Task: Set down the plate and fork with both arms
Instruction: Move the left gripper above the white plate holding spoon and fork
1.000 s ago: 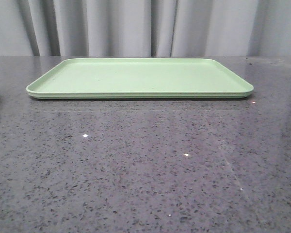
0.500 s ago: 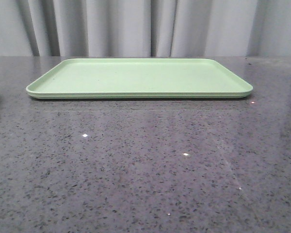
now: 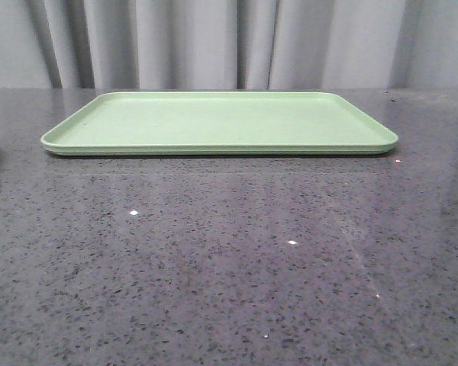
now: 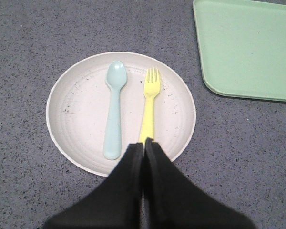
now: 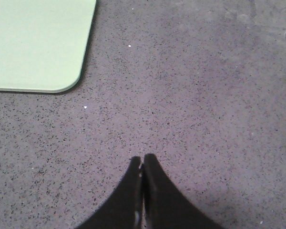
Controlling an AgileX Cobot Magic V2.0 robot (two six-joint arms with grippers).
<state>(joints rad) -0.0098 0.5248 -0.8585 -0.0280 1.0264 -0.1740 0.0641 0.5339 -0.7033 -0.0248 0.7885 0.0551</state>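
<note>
Left wrist view: fork (image 4: 149,106) on plate (image 4: 81,107) lies just beyond the closed, empty left end effector (image 4: 143,143).

Fork (image 4: 149,106) and spoon (image 4: 114,109) on plate (image 4: 76,107)

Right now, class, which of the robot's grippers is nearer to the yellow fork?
Left. The left gripper hangs shut over the handle end of the fork lying in the plate. The right gripper hangs shut over bare table, with no fork in its view.

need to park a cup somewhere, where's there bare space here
The green tray is bare across its whole inside. The counter in front of it is open too. Crowded: the plate beside the tray's corner, holding the fork and spoon.
</note>
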